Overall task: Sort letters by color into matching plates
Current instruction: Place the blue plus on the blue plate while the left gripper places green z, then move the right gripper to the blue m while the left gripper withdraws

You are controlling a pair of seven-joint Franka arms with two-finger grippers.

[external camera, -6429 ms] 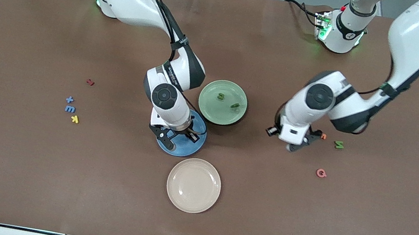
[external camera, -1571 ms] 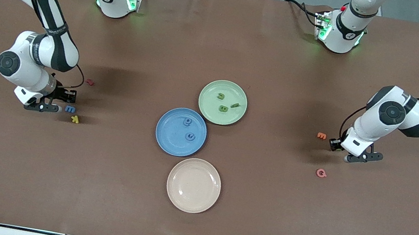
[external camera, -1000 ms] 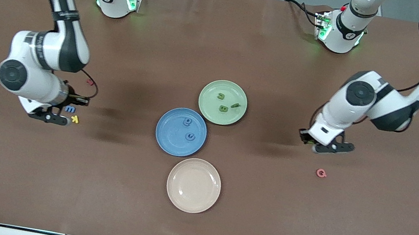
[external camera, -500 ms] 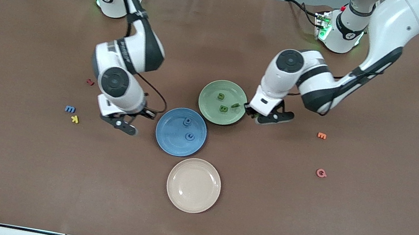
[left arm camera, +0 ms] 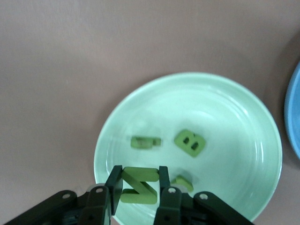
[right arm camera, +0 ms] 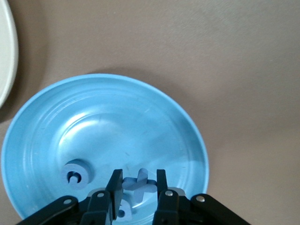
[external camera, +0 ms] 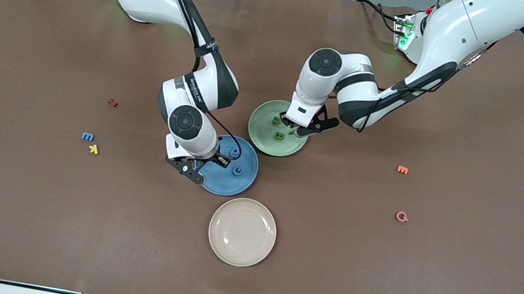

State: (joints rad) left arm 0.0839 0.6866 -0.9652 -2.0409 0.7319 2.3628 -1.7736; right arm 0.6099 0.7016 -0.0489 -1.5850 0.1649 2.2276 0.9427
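Over the pale green plate (external camera: 263, 139) the left gripper (external camera: 295, 127) hung with its fingers clamped on a green Z-shaped letter (left arm camera: 138, 184), as the left wrist view showed. On that plate lay three more green letters: a B (left arm camera: 190, 142), a small piece (left arm camera: 145, 141) beside it, and another (left arm camera: 183, 181) partly hidden by the gripper's fingers (left arm camera: 164, 179). Touching the green plate's rim, nearer the front camera and toward the right arm's end of the table, sat the blue plate (external camera: 240, 184). The right gripper (external camera: 197, 168) was over it, its fingers closed on a blue plus sign (right arm camera: 139, 183). A blue ring-shaped letter (right arm camera: 75, 174) lay on the blue plate, and the front view showed a second blue letter (external camera: 237, 170) there as well. A blue m (external camera: 87, 136) rested on the table toward the right arm's end, well apart from the plates, with a yellow k (external camera: 93, 149) just beside it and a red letter (external camera: 113, 102) farther from the camera. Toward the left arm's end lay an orange letter (external camera: 402, 169) and a pink one (external camera: 401, 216). The beige plate (external camera: 242, 232) sat nearest the camera, close to the blue plate.
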